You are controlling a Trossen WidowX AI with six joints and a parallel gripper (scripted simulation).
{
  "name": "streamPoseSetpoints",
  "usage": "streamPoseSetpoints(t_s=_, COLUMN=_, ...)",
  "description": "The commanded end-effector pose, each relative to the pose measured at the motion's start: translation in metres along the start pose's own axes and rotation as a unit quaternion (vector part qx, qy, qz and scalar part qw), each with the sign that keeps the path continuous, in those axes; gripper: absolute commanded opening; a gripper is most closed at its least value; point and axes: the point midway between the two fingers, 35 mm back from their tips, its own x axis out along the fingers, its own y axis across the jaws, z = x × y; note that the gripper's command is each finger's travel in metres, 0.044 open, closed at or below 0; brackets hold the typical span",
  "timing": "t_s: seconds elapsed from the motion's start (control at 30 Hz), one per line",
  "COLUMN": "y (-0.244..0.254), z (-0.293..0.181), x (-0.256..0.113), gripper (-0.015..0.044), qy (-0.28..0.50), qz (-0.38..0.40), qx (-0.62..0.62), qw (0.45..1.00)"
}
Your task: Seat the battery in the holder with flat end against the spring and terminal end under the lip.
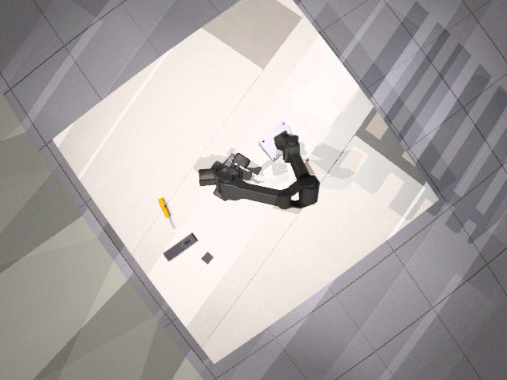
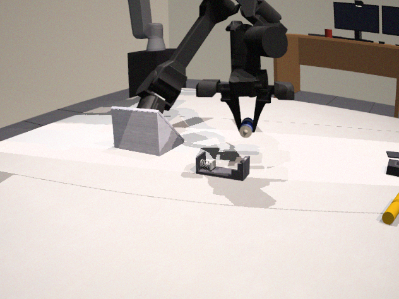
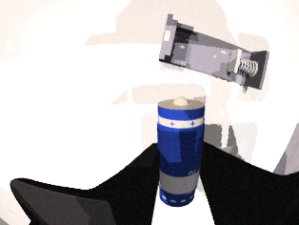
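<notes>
The blue battery (image 2: 247,126) (image 3: 180,150) is held between the fingertips of my gripper (image 2: 247,125) (image 3: 177,149), up in the air. Its terminal end points away from the gripper in the wrist view, toward the camera in the exterior view. The dark holder (image 2: 223,171) (image 3: 205,51) stands upright on the table, empty. Its coil spring is at the left end in the exterior view and the lip end at the right. The battery is behind and above the lip end, apart from the holder, and lies crosswise to its length. In the top view the arm mostly hides the holder.
A grey wedge block (image 2: 136,132) stands left of the holder, by the arm base. A yellow screwdriver (image 1: 164,208) (image 2: 391,211), a dark remote-like case (image 1: 180,247) and a small dark square cover (image 1: 207,257) lie on the table (image 1: 135,135), away from the gripper.
</notes>
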Motion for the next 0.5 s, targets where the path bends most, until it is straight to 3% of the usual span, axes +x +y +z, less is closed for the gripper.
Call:
streamPoseSetpoints(t_s=0.0, y=-0.003, z=0.010, x=-0.003, gripper=0.0085, qy=-0.001, qz=-0.001, qx=-0.077, qw=0.997)
streamPoseSetpoints(t_s=0.47, y=-0.019, z=0.038, x=-0.009, gripper=0.0085, qy=-0.001, qz=-0.002, qx=-0.367, qw=0.930)
